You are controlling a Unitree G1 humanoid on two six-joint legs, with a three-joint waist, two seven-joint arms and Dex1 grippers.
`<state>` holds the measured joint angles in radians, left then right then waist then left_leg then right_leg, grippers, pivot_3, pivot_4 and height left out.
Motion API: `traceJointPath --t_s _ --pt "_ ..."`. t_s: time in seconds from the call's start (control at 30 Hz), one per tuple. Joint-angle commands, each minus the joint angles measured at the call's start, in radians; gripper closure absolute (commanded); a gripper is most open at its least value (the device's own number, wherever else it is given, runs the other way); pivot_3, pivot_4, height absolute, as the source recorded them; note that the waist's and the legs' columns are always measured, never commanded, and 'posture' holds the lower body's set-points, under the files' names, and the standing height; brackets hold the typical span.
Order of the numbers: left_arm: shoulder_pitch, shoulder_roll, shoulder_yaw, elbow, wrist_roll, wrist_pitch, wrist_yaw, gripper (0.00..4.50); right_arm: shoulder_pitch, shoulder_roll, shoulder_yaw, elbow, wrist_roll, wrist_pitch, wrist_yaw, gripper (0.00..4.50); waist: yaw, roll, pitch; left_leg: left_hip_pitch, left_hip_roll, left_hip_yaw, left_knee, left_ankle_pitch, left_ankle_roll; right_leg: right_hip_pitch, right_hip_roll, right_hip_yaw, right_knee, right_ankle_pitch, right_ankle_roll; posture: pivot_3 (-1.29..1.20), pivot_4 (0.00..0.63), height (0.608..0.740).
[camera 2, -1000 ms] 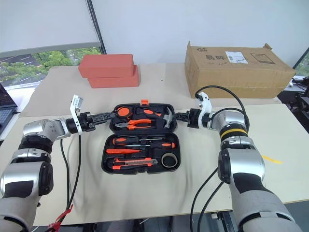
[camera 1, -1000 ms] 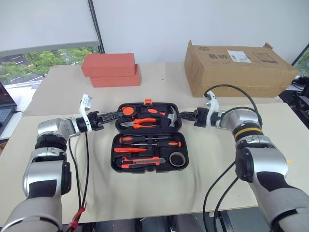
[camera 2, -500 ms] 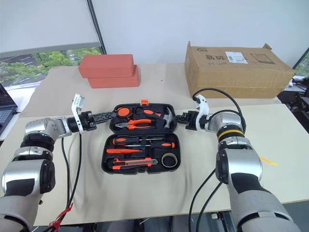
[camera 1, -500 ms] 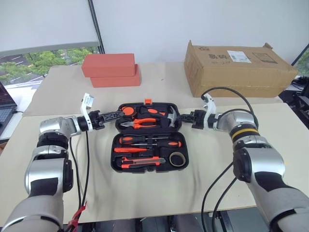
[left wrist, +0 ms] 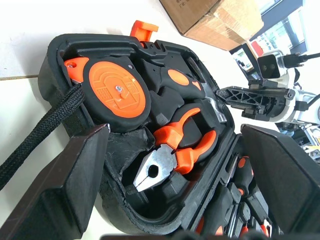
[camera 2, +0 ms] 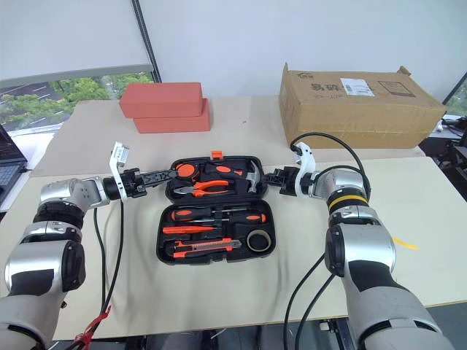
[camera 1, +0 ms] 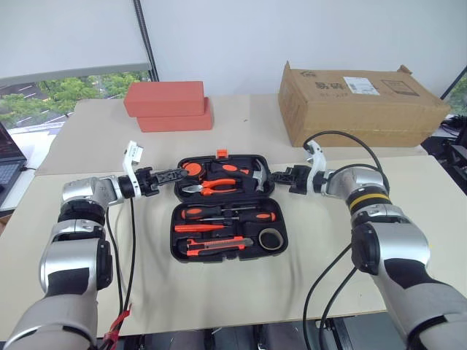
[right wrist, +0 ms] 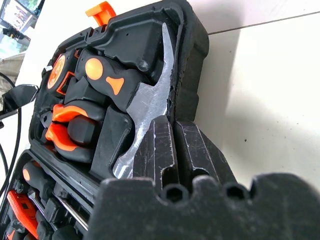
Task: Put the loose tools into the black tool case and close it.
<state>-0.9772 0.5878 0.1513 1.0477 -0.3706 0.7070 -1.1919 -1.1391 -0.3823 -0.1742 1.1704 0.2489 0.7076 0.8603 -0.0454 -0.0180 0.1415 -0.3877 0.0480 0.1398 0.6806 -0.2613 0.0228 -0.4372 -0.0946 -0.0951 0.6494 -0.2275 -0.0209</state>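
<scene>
It looked like an office or test room set up for robot trials. A broad pale worktop point(camera 1: 219, 292) stood against a plain white wall, beside a window point(camera 1: 44, 91) with a roller blind half drawn over green trees. A cardboard box point(camera 1: 361, 102) and a laptop's edge point(camera 1: 7, 157) sat on the worktop.

Bare table point(camera 1: 219, 292) lies open before the black tool case point(camera 1: 228, 251); cardboard box point(camera 1: 361, 102) and red-orange blocks point(camera 1: 166, 106) block behind.

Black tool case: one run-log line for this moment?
black plastic clamshell tool case: open, tools slotted | left gripper: open, at lid's left edge | right gripper: shut on lid's right edge | next: close lid
</scene>
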Motion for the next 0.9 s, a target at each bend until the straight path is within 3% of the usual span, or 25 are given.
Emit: traceJointPath --t_s 0.03,0.23,0.3,0.67,0.83,0.9 --pt "-0.021 -0.001 0.019 0.026 0.012 -0.029 0.018 1.78 -0.030 -0.006 -0.018 -0.013 0.007 -0.026 -0.005 4.50 0.000 0.000 0.000 0.000 0.000 0.000 0.000 0.000 0.000 0.000 0.000 0.000 0.000 0.000 0.000 0.00 0.150 0.711" --pt "-0.023 -0.001 0.012 0.047 0.039 -0.036 0.009 4.05 -0.029 -0.004 -0.021 -0.016 0.009 -0.028 -0.007 4.50 0.000 0.000 0.000 0.000 0.000 0.000 0.000 0.000 0.000 0.000 0.000 0.000 0.000 0.000 0.000 0.00 0.150 0.711" --pt "-0.026 -0.002 0.021 0.054 0.042 -0.045 0.018 4.45 -0.029 -0.003 -0.022 -0.016 0.010 -0.030 -0.008 4.50 0.000 0.000 0.000 0.000 0.000 0.000 0.000 0.000 0.000 0.000 0.000 0.000 0.000 0.000 0.000 0.00 0.150 0.711" --pt "-0.022 0.043 0.038 0.066 0.059 -0.086 -0.006 4.45 -0.026 -0.001 -0.022 -0.018 0.009 -0.042 -0.012 4.50 0.000 0.000 0.000 0.000 0.000 0.000 0.000 0.000 0.000 0.000 0.000 0.000 0.000 0.000 0.000 0.00 0.150 0.711" --pt "-0.028 0.020 0.031 0.089 0.084 -0.103 0.055 3.15 -0.027 0.001 -0.020 -0.018 0.009 -0.046 -0.011 4.50 0.000 0.000 0.000 0.000 0.000 0.000 0.000 0.000 0.000 0.000 0.000 0.000 0.000 0.000 0.000 0.00 0.150 0.711" --pt "-0.035 0.009 0.032 0.098 0.088 -0.104 0.063 3.15 -0.027 0.001 -0.019 -0.019 0.008 -0.047 -0.010 4.50 0.000 0.000 0.000 0.000 0.000 0.000 0.000 0.000 0.000 0.000 0.000 0.000 0.000 0.000 0.000 0.00 0.150 0.711"
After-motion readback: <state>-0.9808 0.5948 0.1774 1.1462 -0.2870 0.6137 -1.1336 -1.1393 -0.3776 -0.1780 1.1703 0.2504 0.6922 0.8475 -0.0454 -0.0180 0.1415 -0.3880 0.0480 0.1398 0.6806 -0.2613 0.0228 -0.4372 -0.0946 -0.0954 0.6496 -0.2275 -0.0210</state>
